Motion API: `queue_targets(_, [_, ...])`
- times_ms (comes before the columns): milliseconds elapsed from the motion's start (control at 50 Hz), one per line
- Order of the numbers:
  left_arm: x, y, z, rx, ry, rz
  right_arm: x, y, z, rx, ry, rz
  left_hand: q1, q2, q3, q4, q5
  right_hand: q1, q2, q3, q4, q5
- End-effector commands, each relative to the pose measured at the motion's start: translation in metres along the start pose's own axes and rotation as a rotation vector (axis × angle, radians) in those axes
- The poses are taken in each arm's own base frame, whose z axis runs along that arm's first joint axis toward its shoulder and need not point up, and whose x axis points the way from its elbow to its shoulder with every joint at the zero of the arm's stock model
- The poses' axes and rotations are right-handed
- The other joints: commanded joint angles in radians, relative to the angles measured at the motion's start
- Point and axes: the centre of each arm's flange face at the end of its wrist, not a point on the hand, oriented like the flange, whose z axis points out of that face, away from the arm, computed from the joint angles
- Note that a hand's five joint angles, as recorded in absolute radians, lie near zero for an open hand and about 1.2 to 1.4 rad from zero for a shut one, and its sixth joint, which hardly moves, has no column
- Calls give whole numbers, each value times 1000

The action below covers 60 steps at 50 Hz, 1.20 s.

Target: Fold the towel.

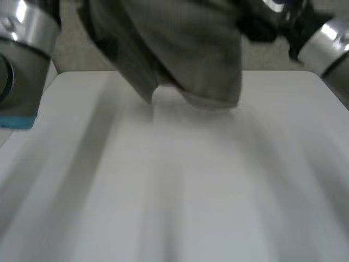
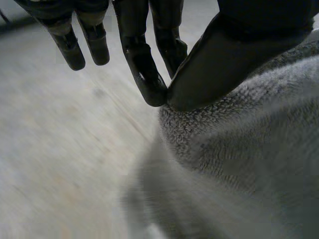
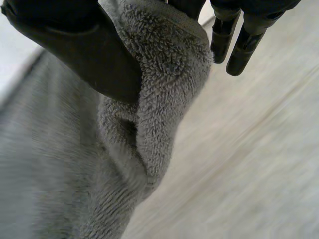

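A grey terry towel (image 1: 185, 49) hangs bunched in the air over the far part of the white table (image 1: 174, 191), its lower edge just above the tabletop. In the left wrist view my left hand (image 2: 219, 64) pinches a fold of the towel (image 2: 249, 149) between its thumb and a fingertip, while its other fingers point down, free. In the right wrist view my right hand (image 3: 84, 50) presses its thumb on a thick rolled edge of the towel (image 3: 159, 74) and clamps it against the fingers. The dark right hand (image 1: 262, 27) is at the towel's right upper side in the head view.
My left arm (image 1: 24, 38) is raised over the table's left side and my right arm (image 1: 327, 43) over its right side. Beige floor (image 1: 82, 49) lies beyond the table's far edge.
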Motion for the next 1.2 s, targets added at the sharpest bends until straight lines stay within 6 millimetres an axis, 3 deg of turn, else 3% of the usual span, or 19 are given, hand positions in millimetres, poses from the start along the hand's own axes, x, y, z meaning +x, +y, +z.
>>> queue_targets(20, [41, 72, -79, -399, 199, -115, -47, 51, -50, -358, -170, -89, 72, 94, -43, -50, 56, 3, -15, -7, -60, -29])
queue_targets(40, [41, 72, -80, -399, 199, -115, -48, 51, -50, -359, -170, -89, 72, 94, -43, -50, 56, 3, -15, -7, -60, -29])
queue_targets(80, [55, 99, -114, -534, 236, -128, -67, 67, -68, -463, -241, -83, 72, 94, -43, -50, 56, -140, -158, -7, -60, -172])
queue_targets(140, [63, 112, -131, -597, 259, -129, -79, 77, -76, -509, -279, -30, 72, 94, -43, -50, 56, -323, -341, -7, -60, -355])
queue_targets(180, [75, 131, -155, -691, 291, -133, -98, 97, -88, -581, -320, 55, 72, 94, -43, -50, 56, -866, -884, -7, -60, -898])
queue_targets(200, [75, 131, -155, -691, 292, -133, -98, 97, -88, -582, -321, 56, 72, 94, -43, -50, 56, -869, -887, -7, -60, -901])
queue_targets(220, [79, 138, -163, -722, 303, -133, -104, 102, -92, -601, -334, 82, 72, 94, -43, -50, 56, -1117, -1135, -7, -60, -1149])
queue_targets(260, [81, 143, -167, -745, 302, -138, -107, 105, -95, -613, -338, 105, 72, 94, -43, -50, 56, -1117, -1135, -7, -60, -1149])
queue_targets(280, [81, 144, -169, -758, 297, -140, -109, 107, -95, -620, -333, 129, -64, -43, -43, -50, -80, -1117, -1135, -7, -60, -1149])
queue_targets(380, [79, 145, -169, -776, 283, -136, -104, 109, -92, -614, -280, 205, -265, -243, -43, -50, -281, -1117, -1135, -7, -60, -1149])
queue_targets(640, [80, 143, -174, -792, 282, -140, -99, 110, -87, -580, -232, 247, -345, -323, -43, -50, -361, -1117, -1135, -7, -60, -1149])
queue_targets(780, [85, 140, -193, -869, 309, -154, -97, 100, -65, -452, -317, 78, -535, -513, -43, -50, -551, -1117, -1135, -7, -60, -1149])
queue_targets(900, [83, 135, -205, -939, 315, -170, -99, 105, -38, -382, -412, -83, -627, -605, -43, -50, -643, -1117, -1135, -7, -60, -1149])
queue_targets(1020, [62, 126, -205, -948, 232, -141, -108, 127, -15, -380, -482, -254, -612, -590, -43, -50, -628, -1117, -1135, -7, -60, -1149])
queue_targets(1080, [55, 123, -204, -942, 207, -135, -112, 133, -13, -377, -493, -289, -612, -590, -43, -50, -628, -1117, -1135, -7, -60, -1149])
queue_targets(1200, [53, 120, -208, -948, 199, -137, -138, 153, -6, -314, -569, -428, -615, -593, -43, -50, -631, -1117, -1135, -7, -60, -1149])
